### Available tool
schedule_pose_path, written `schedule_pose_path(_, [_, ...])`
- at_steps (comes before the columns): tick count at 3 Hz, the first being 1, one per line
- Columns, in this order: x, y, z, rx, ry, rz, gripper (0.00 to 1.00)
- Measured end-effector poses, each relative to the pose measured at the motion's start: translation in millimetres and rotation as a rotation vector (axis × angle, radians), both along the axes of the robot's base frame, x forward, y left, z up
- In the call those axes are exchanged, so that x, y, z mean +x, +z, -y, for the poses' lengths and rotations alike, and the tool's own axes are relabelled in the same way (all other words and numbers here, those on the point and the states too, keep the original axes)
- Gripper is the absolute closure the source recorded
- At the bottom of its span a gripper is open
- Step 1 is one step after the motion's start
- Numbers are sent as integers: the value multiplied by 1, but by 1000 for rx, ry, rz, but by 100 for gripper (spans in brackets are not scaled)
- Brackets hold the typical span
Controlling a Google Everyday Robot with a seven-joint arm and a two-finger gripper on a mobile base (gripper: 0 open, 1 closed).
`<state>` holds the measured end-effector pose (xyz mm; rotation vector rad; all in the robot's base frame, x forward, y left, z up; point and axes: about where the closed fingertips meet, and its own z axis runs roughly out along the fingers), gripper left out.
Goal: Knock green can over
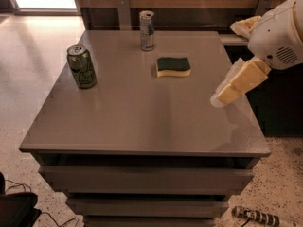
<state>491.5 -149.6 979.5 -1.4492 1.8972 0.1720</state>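
The green can (pixel 82 66) stands upright near the left edge of the grey table (pixel 142 122). It has pale swirly markings and a silver top. My gripper (pixel 222 96) hangs over the table's right side, pointing down and to the left. It is far to the right of the can and touches nothing.
A taller silver-and-blue can (pixel 147 30) stands at the table's back edge. A green-and-yellow sponge (pixel 173 65) lies right of centre, between the gripper and the back. A wooden wall with metal brackets runs behind. Speckled floor lies to the left.
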Motion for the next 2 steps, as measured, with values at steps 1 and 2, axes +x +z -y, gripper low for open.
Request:
schedule_pose_path(1, [24, 0, -43, 193, 74, 71, 0])
schedule_pose_path(2, [43, -3, -84, 362, 146, 89, 0])
